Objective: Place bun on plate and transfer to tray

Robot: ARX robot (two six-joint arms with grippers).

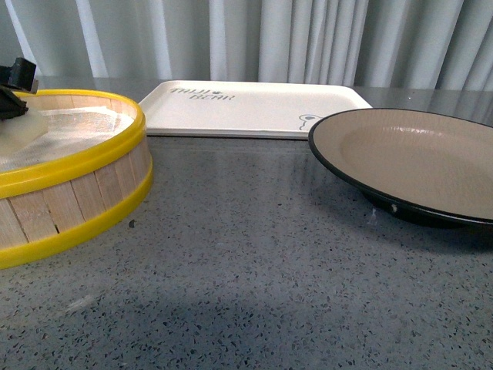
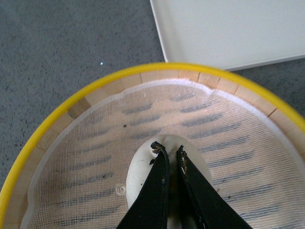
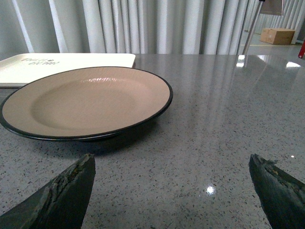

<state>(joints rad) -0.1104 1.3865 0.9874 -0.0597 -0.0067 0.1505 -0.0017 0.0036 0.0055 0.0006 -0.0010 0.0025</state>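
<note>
The bun (image 2: 136, 179) is seen sat on the steamer's (image 2: 190, 67) mesh, with the left gripper (image 2: 167, 149) pinched tight on its top. Out front, the tray (image 1: 246, 108) and plate (image 1: 416, 158) are parked on a speckled grey counter (image 1: 254, 262), backed by pale curtains (image 1: 308, 38). The right gripper (image 3: 170, 159) is held gaping wide, just short of the plate.

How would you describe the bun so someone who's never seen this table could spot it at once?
Find the round wooden steamer with yellow rims on the left of the grey table. Inside it, on the white mesh liner, sits the bun, under the left gripper. It is the only smooth white rounded lump there; the plate and tray are wide and shallow.
</note>
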